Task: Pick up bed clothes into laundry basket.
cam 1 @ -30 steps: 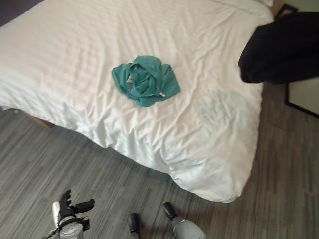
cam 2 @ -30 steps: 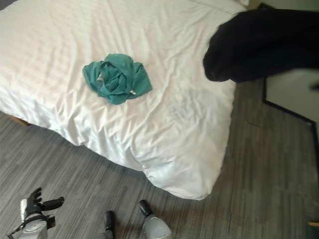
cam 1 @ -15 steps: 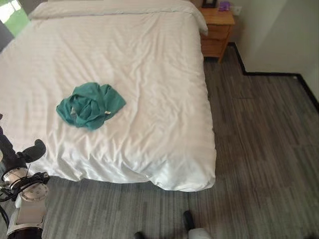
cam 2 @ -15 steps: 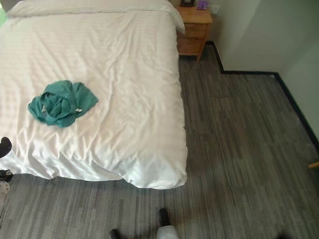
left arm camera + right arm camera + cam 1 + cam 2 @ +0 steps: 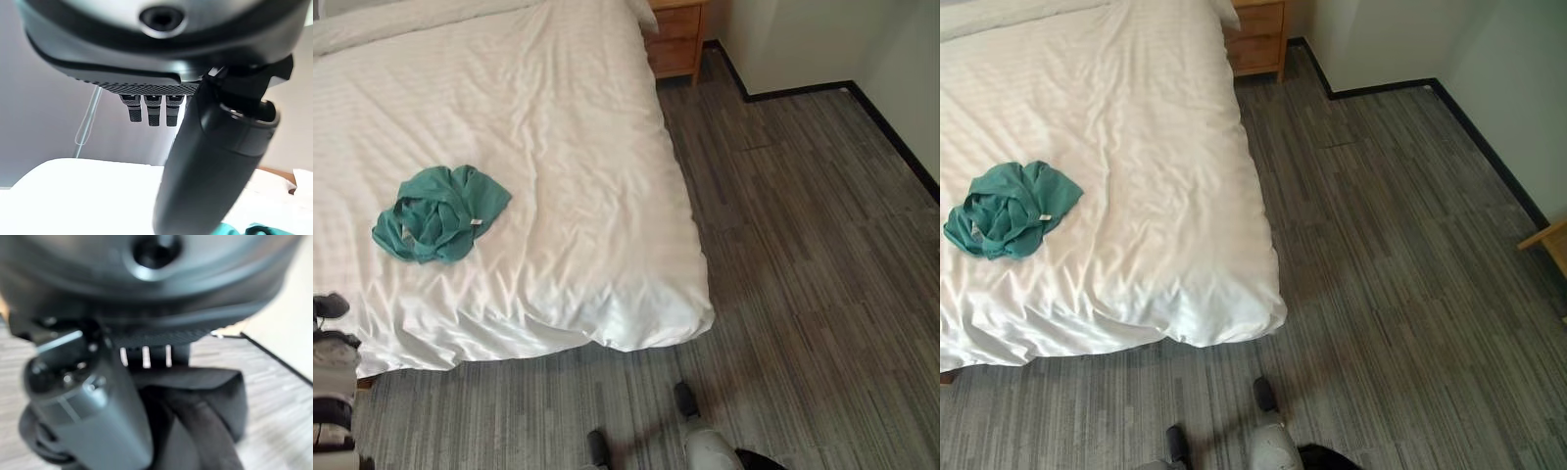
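Green garment (image 5: 438, 213): lying crumpled on the white duvet, toward the foot of the bed and nearer the robot's left side, with nothing touching it.
Bed (image 5: 558, 147): standing at the left of the scene, its duvet hanging over the foot edge toward the grey floor (image 5: 803, 255).
Left hand (image 5: 210, 161): hovering above the bed near its foot edge, fingers (image 5: 152, 111) open and pointing level and thumb sticking out, holding nothing; a bit of green cloth is showing past it.
Right hand (image 5: 93, 416): carrying a black fabric item (image 5: 205, 406) at the fingers; how it is grasping cannot be told.
Nightstand (image 5: 677, 39): wooden, standing beside the head of the bed, against the wall.
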### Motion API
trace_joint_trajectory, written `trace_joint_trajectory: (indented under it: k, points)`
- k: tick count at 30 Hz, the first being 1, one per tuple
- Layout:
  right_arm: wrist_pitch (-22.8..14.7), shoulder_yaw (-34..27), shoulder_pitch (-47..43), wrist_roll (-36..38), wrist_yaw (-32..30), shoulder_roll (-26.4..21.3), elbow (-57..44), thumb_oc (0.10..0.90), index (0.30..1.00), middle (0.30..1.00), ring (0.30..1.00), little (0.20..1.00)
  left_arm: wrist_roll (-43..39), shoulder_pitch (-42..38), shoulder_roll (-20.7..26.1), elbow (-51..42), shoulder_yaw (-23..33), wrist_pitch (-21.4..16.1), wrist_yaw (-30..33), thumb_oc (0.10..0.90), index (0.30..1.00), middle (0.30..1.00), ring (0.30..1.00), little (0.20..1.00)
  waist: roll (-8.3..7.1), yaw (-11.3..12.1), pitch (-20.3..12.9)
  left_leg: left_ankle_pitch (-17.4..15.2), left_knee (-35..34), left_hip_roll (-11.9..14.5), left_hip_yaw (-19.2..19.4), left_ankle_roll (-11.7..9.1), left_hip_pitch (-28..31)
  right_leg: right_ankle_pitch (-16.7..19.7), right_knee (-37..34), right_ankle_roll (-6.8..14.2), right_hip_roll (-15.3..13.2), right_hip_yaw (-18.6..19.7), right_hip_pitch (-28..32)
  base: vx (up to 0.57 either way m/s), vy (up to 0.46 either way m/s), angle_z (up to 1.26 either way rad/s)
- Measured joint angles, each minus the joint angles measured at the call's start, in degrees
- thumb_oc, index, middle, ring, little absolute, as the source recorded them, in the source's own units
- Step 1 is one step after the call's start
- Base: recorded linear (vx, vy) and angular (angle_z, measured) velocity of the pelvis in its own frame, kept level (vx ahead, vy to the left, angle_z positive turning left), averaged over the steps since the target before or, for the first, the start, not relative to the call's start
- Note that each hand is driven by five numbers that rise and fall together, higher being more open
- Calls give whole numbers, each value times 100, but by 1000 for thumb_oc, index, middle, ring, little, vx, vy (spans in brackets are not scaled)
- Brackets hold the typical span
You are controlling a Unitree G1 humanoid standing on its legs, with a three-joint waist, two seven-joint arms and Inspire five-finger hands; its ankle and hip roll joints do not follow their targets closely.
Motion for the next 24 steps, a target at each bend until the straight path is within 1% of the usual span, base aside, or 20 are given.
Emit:
trace_joint_trajectory:
  k: [1, 2, 3, 4, 7, 9, 11, 12, 13, 15, 16, 17, 18, 20, 21, 24]
  points:
    - [-16, 163, 13, 2, -5, 77, -2, 400, 300, 300, 300, 300, -3, -185, 50, 126, -353, 33, -45, 800, 900, 900, 900, 900, -31, -64, -8, 24, -3, -33, 66, 6, 36, 14, -96, 49, -67, -2, 87, 147, 117, 9]
    - [-32, 217, 9, 4, 6, 131, -22, 400, 300, 300, 300, 300, 3, -324, 73, 206, -575, 24, -128, 800, 900, 900, 900, 900, -35, -85, -16, 66, -4, -43, 52, 12, 40, 43, -199, 65, -103, -73, 155, 79, 59, 10]
    - [-40, 270, 9, 3, 4, 160, -44, 400, 300, 300, 300, 300, 0, -379, 75, 198, -630, 19, -160, 800, 900, 900, 900, 900, -41, -94, -20, 73, -3, -45, 56, -1, 38, 67, -253, 57, -109, -78, 176, 74, 65, 9]
    - [-65, 517, -1, 0, -11, 253, -120, 400, 300, 300, 300, 300, 6, -587, 95, 171, -849, 9, -181, 800, 900, 900, 900, 900, -45, -111, -21, 77, -2, -46, 52, -10, -3, 166, -297, 91, -115, -86, 163, 56, 48, 2]
    - [-142, 888, -24, -11, -5, 376, -364, 400, 300, 300, 300, 300, -3, -1056, 87, 177, -1215, -3, -261, 800, 900, 900, 900, 900, -43, -151, -19, 91, 22, -2, 105, -32, -17, 193, -296, 96, -63, -87, 128, 33, 32, -5]
    - [-223, 1068, -55, -18, -15, 417, -506, 400, 300, 300, 300, 300, -2, -1438, 88, 161, -1444, -44, -272, 800, 900, 900, 900, 900, -48, -173, -23, 90, 7, -5, 165, -32, -107, 194, -297, 97, -65, -76, 11, 20, 23, -9]
    - [-253, 1250, -179, -24, -16, 512, -549, 400, 300, 300, 300, 300, 9, -1918, 91, 149, -1679, -81, -272, 800, 900, 900, 900, 900, -67, -252, -35, 92, 24, -13, 165, -33, -278, 224, -294, 111, -72, -79, -152, 34, 27, -3]
    - [-271, 1268, -228, -24, -29, 591, -554, 400, 300, 300, 300, 300, 15, -2046, 81, 137, -1756, -117, -271, 800, 900, 900, 900, 900, -95, -336, -51, 92, 22, -18, 188, -33, -307, 233, -294, 123, -72, -66, -200, 34, 31, -8]
    - [-284, 1347, -241, -26, -29, 666, -555, 400, 300, 300, 300, 300, 43, -2211, 82, 140, -1935, -121, -272, 800, 900, 900, 900, 900, -119, -333, -69, 92, 21, -12, 214, -33, -327, 234, -294, 124, -68, -62, -232, 9, 18, -12]
    - [-287, 1373, -253, -26, -24, 817, -555, 400, 300, 300, 300, 300, 300, -2504, 81, 146, -2275, -133, -271, 800, 900, 900, 900, 900, -151, -403, -109, 90, 18, -14, 256, -34, -441, 243, -293, 123, -67, -45, -364, 21, 0, -10]
    - [-276, 1517, -359, -21, -47, 928, -588, 400, 300, 300, 300, 300, 402, -2617, 61, 159, -2415, -111, -266, 800, 900, 900, 900, 900, -146, -388, -119, 91, 13, -15, 273, -33, -493, 265, -293, 123, -73, -61, -425, 41, -24, -11]
    - [-112, 1826, -471, -27, -132, 944, -400, 400, 300, 300, 300, 300, 453, -2824, -65, 174, -2555, -12, -274, 800, 900, 900, 900, 900, -168, -343, -130, 93, 24, -10, 292, -35, -527, 288, -294, 108, -65, -65, -473, 37, -19, -7]
    - [-6, 2035, -525, -48, -149, 1069, -416, 400, 300, 300, 300, 300, 505, -3049, -239, 208, -2749, 22, -268, 800, 900, 900, 900, 900, -192, -296, -148, 101, 25, -5, 286, -43, -572, 295, -294, 103, -58, -67, -521, 69, -3, -4]
    - [-199, 2042, -584, -94, -124, 1165, -539, 400, 300, 300, 300, 300, 624, -3246, -294, 476, -3162, 0, -283, 800, 900, 900, 900, 900, -208, -324, -178, 106, 24, -9, 293, -49, -626, 305, -293, 98, -49, -50, -591, 27, 11, -3]
    - [-292, 2034, -687, -93, -124, 1173, -543, 400, 300, 300, 300, 300, 692, -3470, -308, 819, -3488, -17, -398, 800, 900, 900, 900, 900, -194, -338, -218, 106, 25, -16, 303, -48, -696, 318, -293, 102, -59, -42, -663, -11, 5, -5]
    - [-293, 2031, -801, -91, -131, 1147, -543, 400, 300, 300, 300, 300, 769, -3638, -308, 1123, -3490, 19, -463, 800, 900, 900, 900, 900, -193, -368, -231, 121, 25, -19, 303, -51, -830, 335, -292, 94, -58, -41, -799, -16, 6, -1]
